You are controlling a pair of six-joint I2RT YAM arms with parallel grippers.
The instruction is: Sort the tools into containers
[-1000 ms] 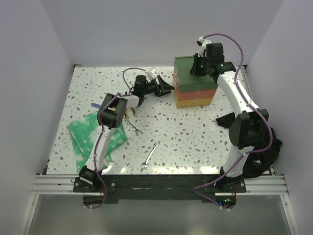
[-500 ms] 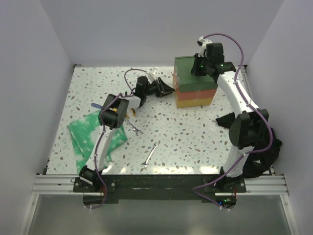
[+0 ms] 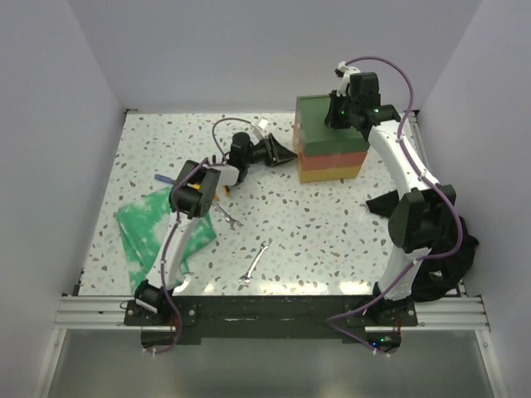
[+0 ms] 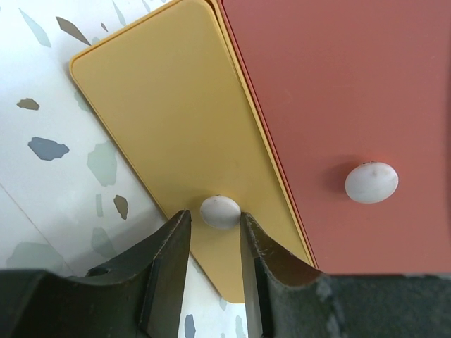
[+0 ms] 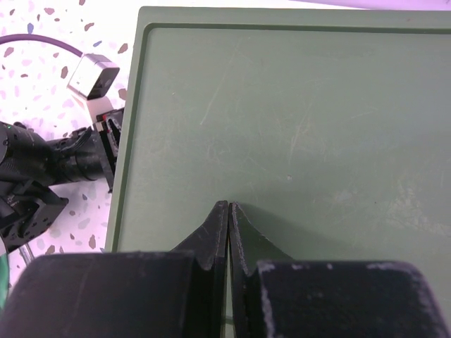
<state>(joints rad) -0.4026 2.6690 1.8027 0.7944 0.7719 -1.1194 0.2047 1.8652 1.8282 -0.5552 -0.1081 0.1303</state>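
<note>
Matt plastic drawers (image 3: 330, 149), speckled tabletop (image 3: 332, 232)

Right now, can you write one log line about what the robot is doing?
left fingers: either side of yellow drawer knob | right fingers: shut, over green top | wrenches: unsorted on table

pliers (image 3: 221, 190) half hidden behind left arm, drawer contents unseen

Drawers (image 3: 330, 141), green over red over yellow, all shut, at two o'clock. Two wrenches (image 3: 255, 264) (image 3: 228, 217) flat near centre, towards seven.
</note>
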